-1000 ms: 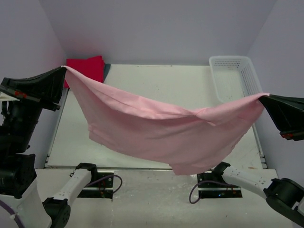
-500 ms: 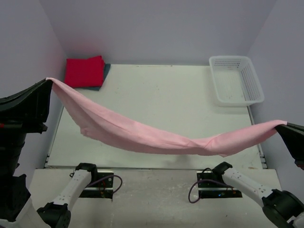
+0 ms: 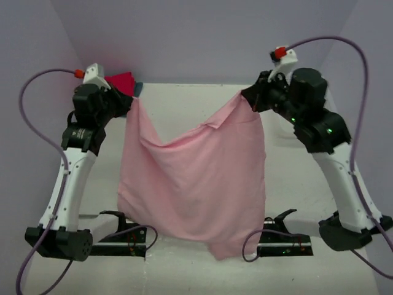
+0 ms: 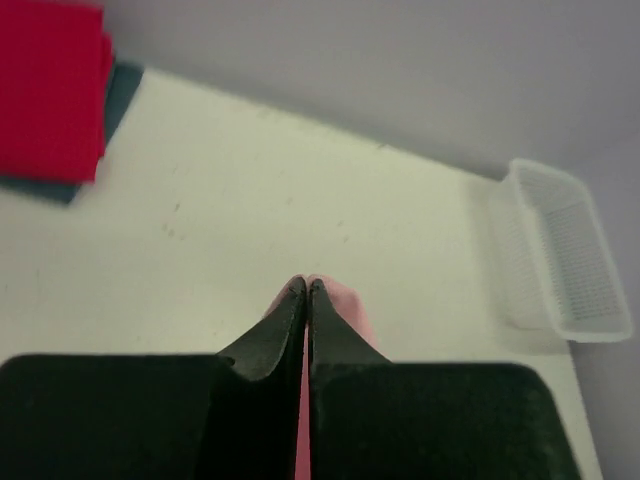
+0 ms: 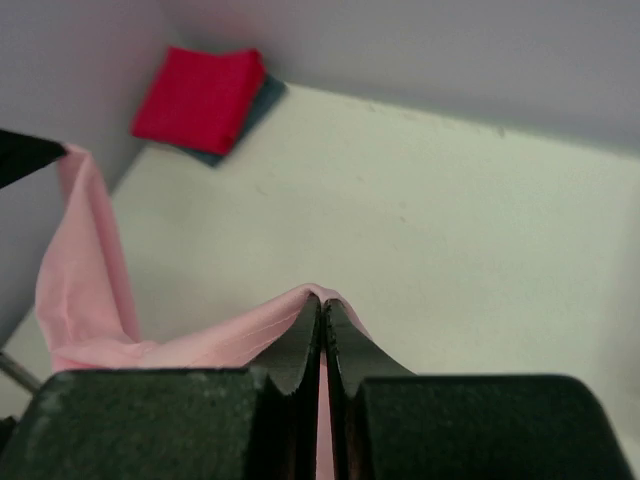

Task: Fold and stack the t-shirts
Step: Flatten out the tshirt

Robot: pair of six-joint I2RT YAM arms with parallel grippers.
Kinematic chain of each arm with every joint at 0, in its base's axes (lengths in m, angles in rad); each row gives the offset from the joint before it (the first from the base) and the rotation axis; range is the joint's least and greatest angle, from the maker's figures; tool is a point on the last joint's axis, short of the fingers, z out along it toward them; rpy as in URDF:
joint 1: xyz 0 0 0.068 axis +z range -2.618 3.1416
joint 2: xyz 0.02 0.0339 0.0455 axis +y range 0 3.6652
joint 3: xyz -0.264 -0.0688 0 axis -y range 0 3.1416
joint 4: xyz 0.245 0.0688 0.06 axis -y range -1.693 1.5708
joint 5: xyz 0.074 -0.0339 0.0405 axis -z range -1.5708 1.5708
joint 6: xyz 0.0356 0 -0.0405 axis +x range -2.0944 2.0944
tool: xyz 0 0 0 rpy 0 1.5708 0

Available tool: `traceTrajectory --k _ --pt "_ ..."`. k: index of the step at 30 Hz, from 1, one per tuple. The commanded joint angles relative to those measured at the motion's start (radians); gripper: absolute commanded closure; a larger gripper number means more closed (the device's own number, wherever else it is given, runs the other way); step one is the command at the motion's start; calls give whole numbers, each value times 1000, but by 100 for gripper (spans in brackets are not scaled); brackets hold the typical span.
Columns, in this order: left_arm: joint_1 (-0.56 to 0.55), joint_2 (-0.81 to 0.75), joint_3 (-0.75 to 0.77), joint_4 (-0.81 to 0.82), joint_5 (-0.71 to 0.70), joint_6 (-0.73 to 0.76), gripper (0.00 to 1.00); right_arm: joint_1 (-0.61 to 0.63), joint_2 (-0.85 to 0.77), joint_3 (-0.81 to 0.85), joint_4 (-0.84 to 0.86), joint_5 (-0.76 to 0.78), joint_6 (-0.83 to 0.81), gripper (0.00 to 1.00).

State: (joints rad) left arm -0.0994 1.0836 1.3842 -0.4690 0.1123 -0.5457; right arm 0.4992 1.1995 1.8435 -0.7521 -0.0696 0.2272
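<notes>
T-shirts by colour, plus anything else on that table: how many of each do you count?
pink t-shirt: 1
red t-shirt: 1
dark teal t-shirt: 1, lying under the red one
white basket: 1
Total: 4 things, 3 of them t-shirts

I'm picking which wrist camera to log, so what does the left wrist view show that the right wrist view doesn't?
Only the left wrist view shows the white mesh basket. Only the right wrist view shows the pink shirt hanging in a long sagging span. Both show the red shirt lying on the teal shirt in the far corner. Each view also shows its own gripper, the left gripper or the right gripper, shut on pink cloth.
</notes>
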Motion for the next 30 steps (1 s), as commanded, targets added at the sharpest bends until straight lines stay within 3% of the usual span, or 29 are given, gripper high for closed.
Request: traceTrajectory --k 1,2,5,10,18,30 --pt "-11 60 -181 47 -164 -75 100 -71 90 -176 78 116 61 100" --pt "-13 82 -264 99 -171 -83 100 -89 139 -276 145 107 69 100" --pt "-26 186 -356 199 -210 -80 100 -132 278 -377 226 119 87 100" --pt "-40 379 -366 282 -250 -24 100 -172 434 -363 254 140 67 100" --pt "-40 623 -240 363 -214 59 100 -238 598 -221 211 119 35 100" --pt "-7 772 -50 343 -252 128 100 -337 834 132 77 54 -25 100"
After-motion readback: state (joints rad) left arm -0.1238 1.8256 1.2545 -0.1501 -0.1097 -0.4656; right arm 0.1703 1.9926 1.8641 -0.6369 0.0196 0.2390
